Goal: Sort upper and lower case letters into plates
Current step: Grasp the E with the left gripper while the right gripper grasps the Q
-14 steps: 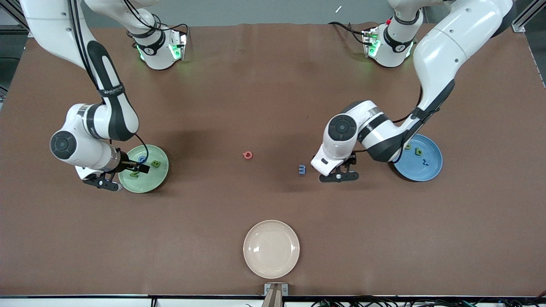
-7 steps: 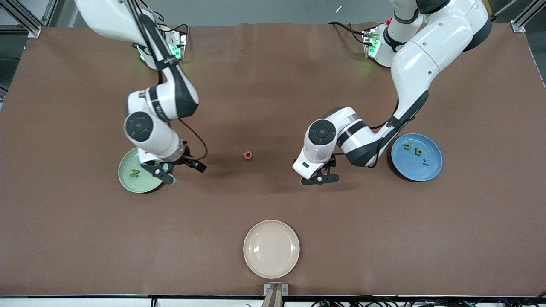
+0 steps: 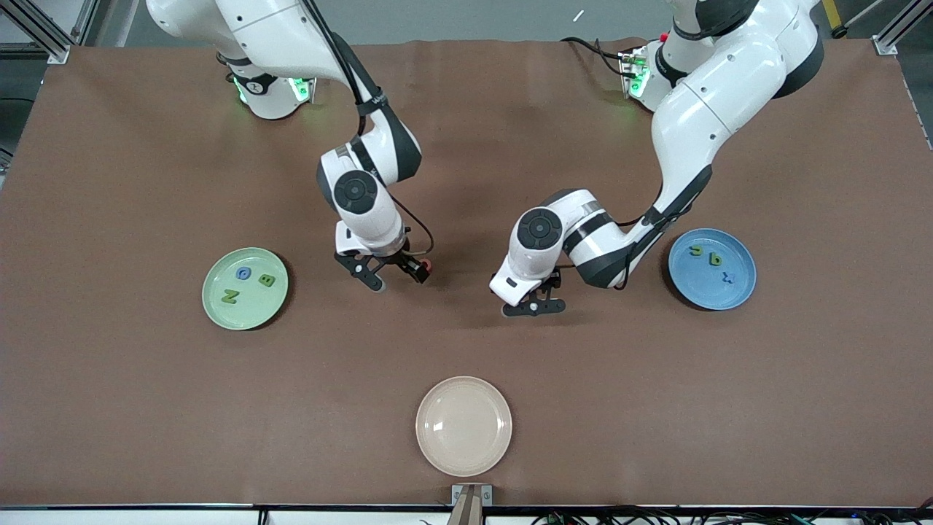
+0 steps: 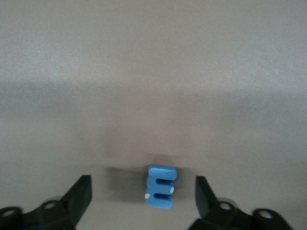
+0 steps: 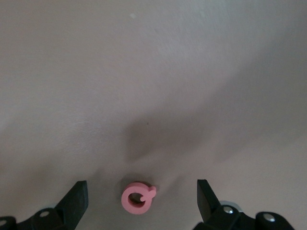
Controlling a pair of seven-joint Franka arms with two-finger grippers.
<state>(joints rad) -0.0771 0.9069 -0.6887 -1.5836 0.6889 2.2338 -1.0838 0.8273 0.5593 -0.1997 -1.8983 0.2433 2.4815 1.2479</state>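
**A:** Start at the left pincer (image 4: 141,183). How do its fingers stand?

**B:** Spread wide. The blue m (image 4: 159,187) lies flat on the worktop (image 4: 153,72) in the gap between them, and neither fingertip touches it. In the front view this pincer (image 3: 533,302) is low over the brown surface, a little toward the left arm's end from the frame's centre, and it hides the letter there.

**A:** And the right pincer (image 5: 141,186)?

**B:** Also spread, with nothing pinched. The red Q (image 5: 138,198) sits on the worktop between its fingers, clear of both. In the front view that pincer (image 3: 386,273) hangs over the middle of the frame, with a speck of red showing at its edge.

**A:** Where are the plates?

**B:** The mint green plate (image 3: 248,313) lies at mid-height toward the right arm's end. In it are the blue O (image 3: 243,273), the green B (image 3: 267,280) and the green N (image 3: 230,296), lying apart from one another. The sky blue plate (image 3: 711,297) lies at mid-height toward the left arm's end, just beside the left arm's elbow. It holds two green lower-case letters (image 3: 697,251) side by side and the blue x (image 3: 726,277), which is nearer the camera than they are.

**A:** Anything else?

**B:** A cream plate (image 3: 463,452) in the lower centre of the frame, well apart from both pincers.
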